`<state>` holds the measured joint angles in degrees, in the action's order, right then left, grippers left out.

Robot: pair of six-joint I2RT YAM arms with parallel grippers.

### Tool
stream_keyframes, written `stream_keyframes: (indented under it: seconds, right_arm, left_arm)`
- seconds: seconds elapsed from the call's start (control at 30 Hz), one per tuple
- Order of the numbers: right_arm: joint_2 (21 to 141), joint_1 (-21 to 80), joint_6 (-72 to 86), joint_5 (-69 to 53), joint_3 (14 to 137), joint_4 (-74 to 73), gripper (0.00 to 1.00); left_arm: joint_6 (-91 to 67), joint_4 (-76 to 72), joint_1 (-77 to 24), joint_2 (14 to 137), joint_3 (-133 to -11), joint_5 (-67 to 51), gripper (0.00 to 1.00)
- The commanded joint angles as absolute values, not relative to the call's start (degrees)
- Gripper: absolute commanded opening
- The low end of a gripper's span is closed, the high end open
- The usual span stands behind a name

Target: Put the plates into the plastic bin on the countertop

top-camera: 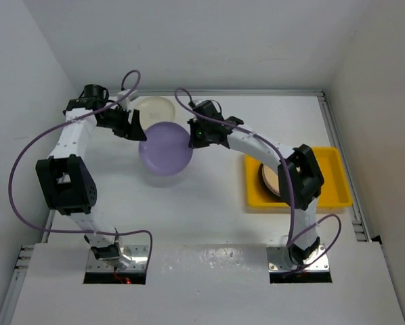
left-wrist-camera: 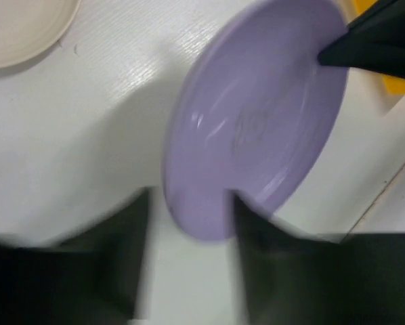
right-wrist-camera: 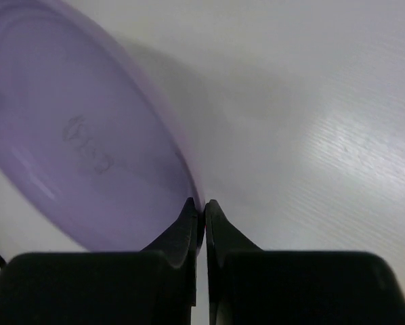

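Pinching lilac plate (right-wrist-camera: pixel 87 142), right hand (right-wrist-camera: pixel 204 207).

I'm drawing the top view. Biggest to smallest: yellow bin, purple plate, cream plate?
1. Yellow bin, largest.
2. Purple plate next.
3. Cream plate looks smallest, but it's partly hidden and the purple one is tilted up nearer the camera, so unsure.

The left arm (top-camera: pixel 70 145) and the right arm (top-camera: pixel 257 143) were built alike, with white tubular links joined by chunky black motor housings. A thin purple cable (top-camera: pixel 14 169) looped beside the left arm, and another (top-camera: pixel 292 215) ran along the right. At seven and five o'clock in the overhead view sat silvery metal base plates (top-camera: pixel 131 256), with a red wire showing under the left one. The left gripper (left-wrist-camera: pixel 190 203) and right gripper (right-wrist-camera: pixel 199 206) had plain matte black fingers.
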<state>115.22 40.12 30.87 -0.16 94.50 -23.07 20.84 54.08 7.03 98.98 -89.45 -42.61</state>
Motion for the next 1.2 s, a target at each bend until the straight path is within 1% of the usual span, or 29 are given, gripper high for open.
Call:
stream_keyframes:
  seconds: [0.0, 0.03, 0.07, 0.1, 0.13, 0.17, 0.2, 0.23, 0.27, 0.3, 0.33, 0.4, 0.43, 0.53, 0.63, 0.73, 0.77, 0.83, 0.87, 0.9, 0.97, 1.0, 1.03, 1.1, 1.13, 1.17]
  right_arm:
    - [106.8, 35.4, 34.7, 1.2, 89.8, -21.8, 0.0]
    - [103.8, 32.7, 37.2, 0.7, 87.4, -21.5, 0.0]
    - [99.8, 31.5, 37.9, 0.4, 84.1, -21.8, 0.0]
    - [97.8, 26.9, 38.9, 0.4, 82.5, -22.2, 0.0]
    - [93.3, 25.2, 40.1, 0.5, 77.3, -23.6, 0.0]
    - [88.8, 23.4, 40.9, 1.0, 75.5, -25.9, 0.0]
    - [86.4, 17.5, 41.4, 1.6, 73.9, -28.9, 0.0]
    - [81.9, 15.3, 42.3, 2.7, 69.4, -30.8, 0.0]
    - [77.5, 13.2, 42.6, 3.2, 67.8, -32.6, 0.0]
    - [75.3, 8.7, 42.6, 3.9, 66.6, -37.3, 0.0]
    - [69.4, 4.7, 42.7, 5.3, 62.6, -39.0, 0.0]
    - [66.2, -1.9, 43.0, 7.1, 59.3, -44.2, 0.0]
    - [62.7, -5.7, 43.7, 7.1, 58.2, -45.4, 0.0]
    - [60.3, -15.1, 44.6, 5.1, 54.0, -48.9, 0.0]
    - [61.3, -18.3, 45.0, 4.7, 50.8, -49.0, 0.01]
    - [63.2, -19.1, 45.4, 3.7, 49.0, -46.7, 0.06]
    - [63.5, -19.0, 45.0, 3.3, 48.6, -45.8, 0.13]
    - [66.5, -19.1, 44.8, 3.1, 48.2, -45.2, 0.2]
    - [67.4, -18.9, 44.4, 3.6, 48.2, -45.5, 0.33]
    - [69.8, -18.8, 44.1, 4.3, 48.8, -46.1, 0.41]
    - [70.9, -18.3, 43.5, 6.7, 49.2, -48.0, 0.56]
    - [72.0, -17.5, 43.5, 9.3, 50.3, -48.7, 0.73]
    - [72.3, -17.3, 43.3, 10.6, 51.0, -49.1, 0.78]
    - [72.6, -15.8, 43.7, 16.8, 53.1, -51.9, 0.86]
    - [72.5, -15.1, 44.3, 18.8, 54.7, -52.6, 0.89]
    - [72.4, -14.4, 44.5, 21.8, 56.5, -53.7, 0.89]
  left_arm:
    - [20.3, 54.2, 6.4, 98.3, -91.9, -43.9, 0.77]
    - [20.3, 54.2, 6.4, 98.3, -91.9, -43.9, 1.0]
    - [20.3, 54.2, 6.4, 99.0, -91.9, -43.9, 1.0]
    - [20.3, 54.2, 6.4, 99.6, -91.9, -42.9, 1.0]
    - [20.3, 54.2, 6.4, 99.6, -92.5, -42.2, 1.0]
    - [20.3, 54.2, 6.4, 100.2, -93.1, -41.1, 1.0]
    - [20.3, 54.2, 7.3, 100.2, -93.1, -41.0, 1.0]
    - [20.3, 54.2, 7.3, 100.9, -93.1, -40.4, 1.0]
    - [20.3, 54.2, 8.2, 101.6, -93.6, -40.4, 1.0]
    - [19.8, 54.2, 9.2, 101.6, -93.6, -41.0, 1.0]
    - [19.8, 54.2, 9.2, 102.4, -93.6, -41.0, 1.0]
    - [19.8, 54.2, 10.5, 103.2, -93.6, -41.6, 1.0]
    - [19.8, 54.2, 10.5, 104.0, -93.6, -41.6, 1.0]
    - [19.8, 54.2, 11.1, 105.3, -94.2, -41.6, 1.0]
    - [19.8, 54.2, 11.1, 105.9, -94.7, -41.6, 1.0]
    - [19.8, 54.2, 11.1, 106.4, -95.4, -41.6, 1.0]
    - [19.8, 54.2, 11.1, 106.4, -95.4, -41.6, 1.0]
    - [20.3, 53.7, 11.1, 106.4, -95.4, -41.6, 1.0]
    - [20.3, 53.7, 11.1, 107.0, -95.4, -41.6, 1.0]
    - [19.4, 52.9, 11.1, 107.5, -95.4, -41.6, 1.0]
    - [17.9, 51.4, 11.1, 108.1, -95.4, -40.7, 1.0]
    - [16.4, 49.9, 11.1, 108.1, -95.9, -39.9, 1.0]
    - [11.2, 45.6, 11.1, 109.7, -95.9, -36.2, 1.0]
    - [4.3, 39.9, 11.1, 111.4, -95.9, -30.7, 1.0]
    - [-1.7, 35.4, 11.1, 112.8, -98.0, -28.2, 1.0]
    - [-4.2, 33.5, 11.1, 116.2, -99.3, -23.8, 1.0]
